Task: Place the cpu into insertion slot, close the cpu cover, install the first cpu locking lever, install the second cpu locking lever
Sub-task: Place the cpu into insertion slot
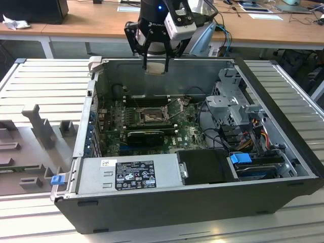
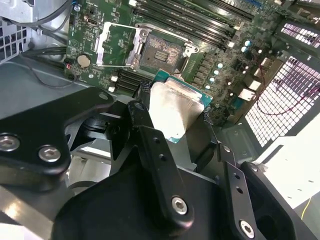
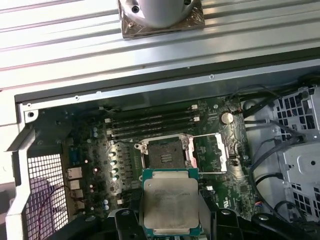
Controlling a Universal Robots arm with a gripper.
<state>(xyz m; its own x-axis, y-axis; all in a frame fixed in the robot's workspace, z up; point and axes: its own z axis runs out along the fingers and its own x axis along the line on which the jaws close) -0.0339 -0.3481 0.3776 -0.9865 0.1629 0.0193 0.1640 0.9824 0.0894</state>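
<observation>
Cpu (image 3: pixel 170 207): held in the air above the open case, metal top facing the first wrist view, thin green rim showing round it; not in the slot.
Gripper (image 1: pixel 155 66): pressed onto the cpu, one black finger on each of two opposite edges; in the exterior view it hangs over the case's far wall.
Slot (image 3: pixel 164 152): bare and uncovered on the board, its dark square bed open; well apart from the cpu.
Cover (image 3: pixel 209 152): swung open, lying beside the slot on the side toward the round coin cell (image 3: pixel 227 118); green board shows through its opening.
Memory slots (image 3: pixel 150 125): long dark rows just beside the slot.
Case (image 1: pixel 167 202): lies on its side, lid off, on a ribbed metal table (image 1: pixel 45 81).
Power supply (image 1: pixel 129 174): grey box along the case's near wall.
</observation>
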